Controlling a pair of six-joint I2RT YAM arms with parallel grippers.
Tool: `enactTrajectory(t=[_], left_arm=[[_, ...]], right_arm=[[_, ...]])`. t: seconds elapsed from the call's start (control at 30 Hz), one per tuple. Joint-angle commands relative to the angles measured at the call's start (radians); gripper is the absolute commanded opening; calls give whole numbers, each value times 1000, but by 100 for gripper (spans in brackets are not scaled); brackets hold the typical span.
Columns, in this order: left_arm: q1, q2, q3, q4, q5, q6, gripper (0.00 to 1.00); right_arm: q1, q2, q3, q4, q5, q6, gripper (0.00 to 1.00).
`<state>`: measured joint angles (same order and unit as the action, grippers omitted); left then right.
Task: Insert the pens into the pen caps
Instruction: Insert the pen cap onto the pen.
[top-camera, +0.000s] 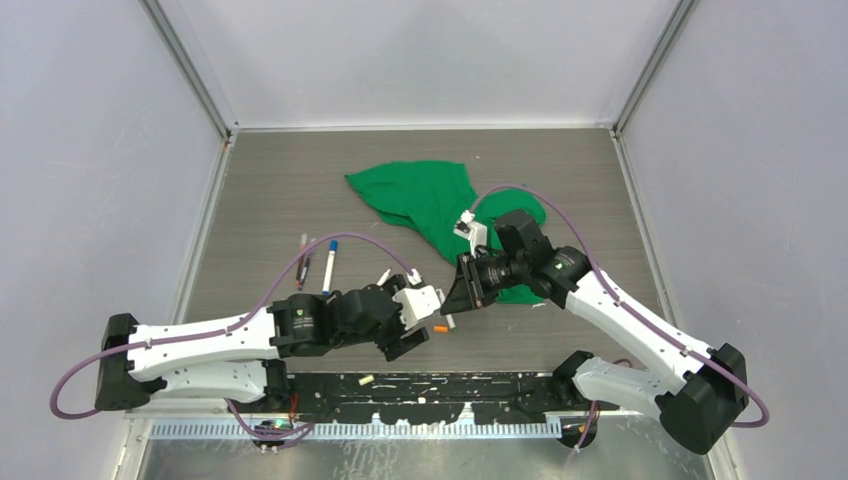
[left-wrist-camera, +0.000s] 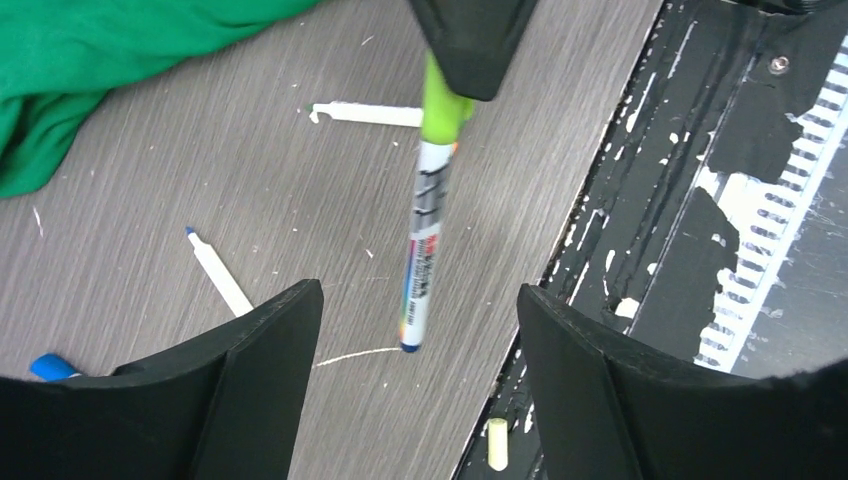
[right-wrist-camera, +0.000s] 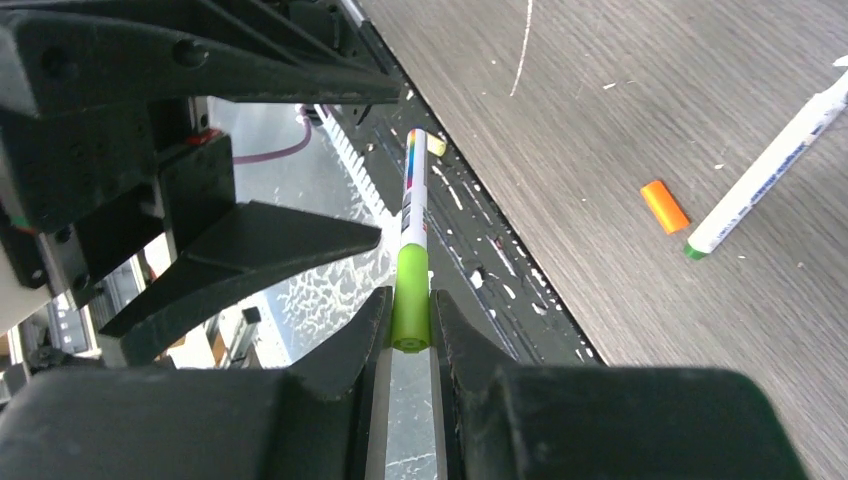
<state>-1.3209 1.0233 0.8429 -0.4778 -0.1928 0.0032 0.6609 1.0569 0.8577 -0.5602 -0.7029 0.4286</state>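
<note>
Two grippers met over the near edge of the table (top-camera: 260, 190). The right gripper (right-wrist-camera: 410, 322) was clamped on a lime-green cap (right-wrist-camera: 411, 290), with a finger pressed against each side. The white pen (right-wrist-camera: 413, 190) seated in that cap stuck out free past the fingertips, above the table. The cap's wall hid the tip, so how deep the pen sat could not be told.

In the left wrist view the same pen pointed toward the left gripper (left-wrist-camera: 420, 295). That gripper's fingers (left-wrist-camera: 260, 380) stood wide apart and held nothing. Whether the barrel had come level with the pads was unclear. From the top camera the two gripper bodies covered most of the pen.

On the wood lay an orange cap (right-wrist-camera: 664, 206), just beside a green-ended pen (right-wrist-camera: 765, 170) whose far end was cut off by the frame. An uncapped blue-tipped pen (left-wrist-camera: 218, 272) ran under the left finger, which hid its lower end. Only a corner of a blue cap (left-wrist-camera: 50, 367) showed beside that finger. Another bare white pen (left-wrist-camera: 365, 114) lay behind the held one, partly covered by it. A pale yellow cap (left-wrist-camera: 497, 444) sat on the black strip (left-wrist-camera: 690, 230) at the table's edge.

Farther left, two more pens (top-camera: 329, 265) lay close together, too small for their markings to be read. The green cloth (top-camera: 430, 205) was bunched at the far side, partly under the right arm.
</note>
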Motion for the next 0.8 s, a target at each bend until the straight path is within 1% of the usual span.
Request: enactTrajectory(t=[0.0, 0.13, 0.2, 0.27, 0.4, 0.43, 0.5, 0.57, 0.6, 0.63, 0.67, 0.7, 0.73, 0.77], left_arm=[[-3, -11, 4, 20, -61, -43, 70], [-3, -6, 4, 53, -56, -51, 58], [-3, 2, 0, 81, -35, -59, 54], [-3, 13, 2, 95, -22, -68, 47], [-3, 27, -1, 118, 0, -75, 45], [-3, 29, -3, 122, 6, -75, 43], [-3, 29, -3, 126, 7, -76, 35], [-3, 26, -4, 129, 7, -75, 30], [-3, 24, -6, 130, 7, -77, 27], [-3, 24, -6, 131, 7, -78, 20], [-3, 24, -6, 130, 7, -81, 15], [-3, 28, -4, 123, 4, -86, 11], [-3, 32, -2, 116, -2, -97, 6], [-3, 34, 2, 105, -11, -108, 3]], right_arm=[[-2, -38, 50, -1, -100, -13, 1], [-2, -43, 43, 9, -142, -7, 1], [-3, -48, 27, 40, -176, 12, 1], [-1, -51, 11, 70, -195, 33, 1], [-2, -56, 12, 81, -197, 35, 1], [-1, -56, 11, 83, -196, 37, 1], [-2, -56, 10, 83, -194, 38, 1], [-2, -54, 8, 83, -184, 35, 1], [-2, -54, 7, 83, -179, 34, 1], [-2, -53, 6, 83, -171, 33, 1], [-2, -54, 6, 83, -158, 31, 3], [-2, -58, 8, 83, -134, 29, 8], [-2, -63, 9, 83, -110, 27, 20], [-1, -68, 13, 84, -89, 25, 34]])
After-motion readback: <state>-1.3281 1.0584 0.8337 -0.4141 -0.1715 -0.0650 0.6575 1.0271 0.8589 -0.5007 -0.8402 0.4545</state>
